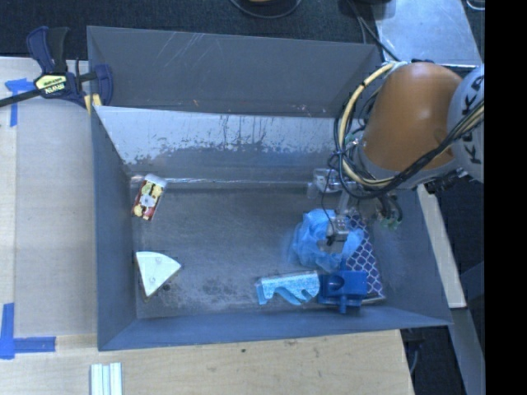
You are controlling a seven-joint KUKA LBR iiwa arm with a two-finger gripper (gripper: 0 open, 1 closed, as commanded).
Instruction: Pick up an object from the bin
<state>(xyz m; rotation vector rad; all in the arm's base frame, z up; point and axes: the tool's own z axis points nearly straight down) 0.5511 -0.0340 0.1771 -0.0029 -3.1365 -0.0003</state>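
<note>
My gripper (336, 230) hangs low at the right side of the bin, right over a crumpled light-blue bag (313, 241) and seemingly touching its top. Just right of the bag lies a blue-and-white patterned cloth (367, 263). In front of them sit a dark blue plastic piece (346, 290) and a flat light-blue thing (286, 289) near the front wall.
A white wedge-shaped piece (156, 271) lies at the front left of the bin. A small yellow-and-red packet (148, 197) rests at the back left. The arm's orange cover and cables hang over the right wall, and bare floor spans the middle.
</note>
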